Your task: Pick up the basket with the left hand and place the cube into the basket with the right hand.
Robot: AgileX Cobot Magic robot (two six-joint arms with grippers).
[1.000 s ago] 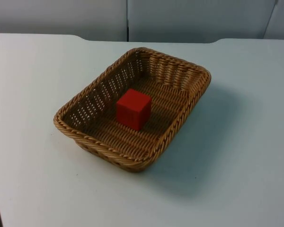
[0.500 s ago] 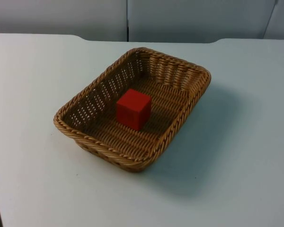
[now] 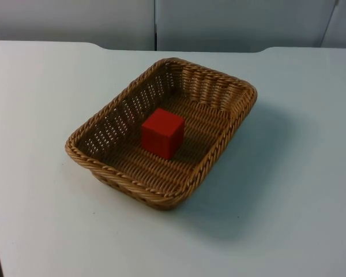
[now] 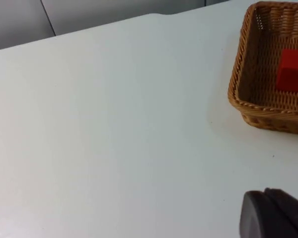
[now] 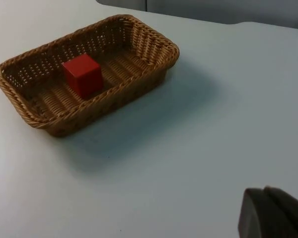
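A brown woven basket [image 3: 161, 131] sits on the white desk [image 3: 40, 115], near the middle of the picture. It is turned a bit, so one corner points to the lower middle. A red cube [image 3: 162, 133] sits inside it, on the basket's floor, close to the middle. A grey wall [image 3: 219, 23] runs along the top of the picture, behind the desk.

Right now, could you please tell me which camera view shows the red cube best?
The top view: the red cube sits whole and near centre inside the basket. The right wrist view also shows it whole, off to one side; the left wrist view cuts it off.
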